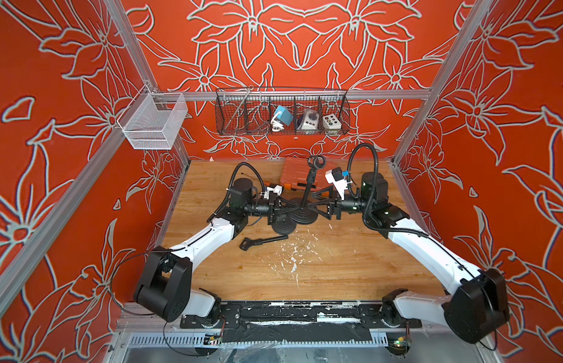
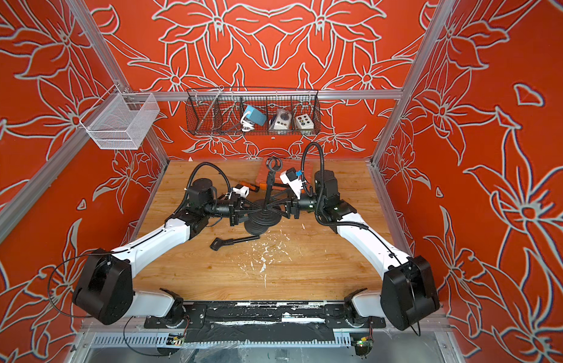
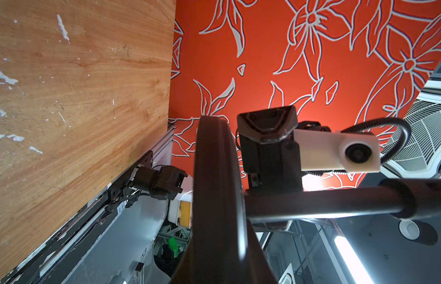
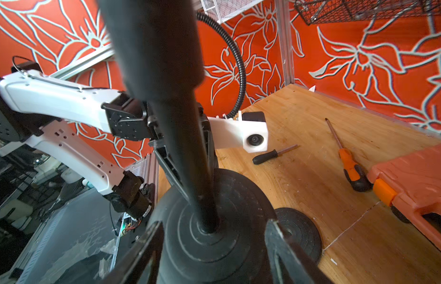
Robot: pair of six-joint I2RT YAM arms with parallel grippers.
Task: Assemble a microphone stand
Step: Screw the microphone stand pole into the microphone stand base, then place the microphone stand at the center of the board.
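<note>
1. At the middle of the bench the microphone stand is upright. Its round base is down between the two arms, and its pole rises with a slight lean to the clip at the top.
2. The left gripper has its fingers clenched, and they appear to be on the rim of the base.
3. The right gripper is released. Its fingers stand apart on either side of the pole's foot without pinching it.
4. The stand could tip. Only the rim grip steadies it, so a twist or an early let-go by the left arm would probably swing the leaning pole over.
5. The pole could get knocked. The right fingers straddle it closely, so pulling back at a slant would likely catch it.
6. The joint could be loose. Whether the pole is seated fully in the base cannot be told.
7. A spare base lies just beside the stand's base. A loose rod lies near it towards the front. Both crowd the left arm's way out.
8. An orange case, an orange screwdriver and a small black one lie behind the stand and limit room for the right arm there.
9. A wire basket hangs on the back wall, well apart.
</note>
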